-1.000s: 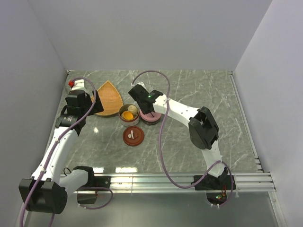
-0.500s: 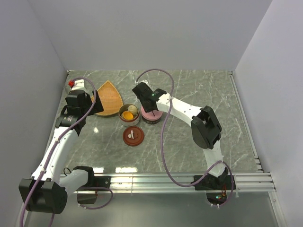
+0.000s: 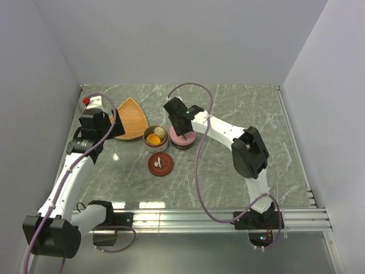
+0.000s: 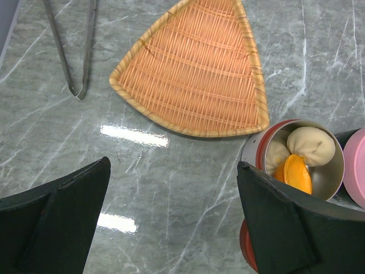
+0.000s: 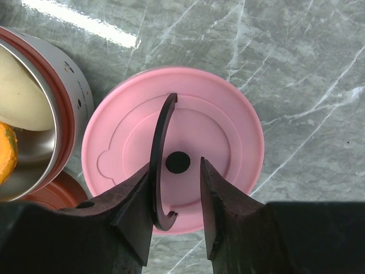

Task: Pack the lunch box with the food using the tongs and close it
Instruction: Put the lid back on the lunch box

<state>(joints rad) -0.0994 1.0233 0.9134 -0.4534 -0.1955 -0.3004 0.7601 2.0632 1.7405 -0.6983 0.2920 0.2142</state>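
Note:
The open lunch box tin (image 4: 333, 182) holds food: two beige dumplings (image 4: 311, 145) and an orange chunk (image 4: 296, 174). Beside it is a second tin under a pink lid (image 5: 222, 137) with an upright black loop handle (image 5: 159, 154). My right gripper (image 5: 175, 191) hangs over that lid, open, and the handle leans against its left finger only. The thin metal tongs (image 4: 68, 51) lie on the table at the far left, past the plate. My left gripper (image 4: 171, 211) is wide open above bare marble, holding nothing. In the top view the open tin (image 3: 155, 137) and pink lid (image 3: 183, 141) stand side by side.
An empty orange woven fan-shaped plate (image 4: 199, 74) lies between the tongs and the open tin. A red round lid (image 3: 160, 164) with small white pieces on it lies in front of the tins. Grey walls close in the table on three sides.
My right gripper has opened and let go of the pink lid's black handle, and its wrist has shifted slightly to the right. The left arm has not moved.

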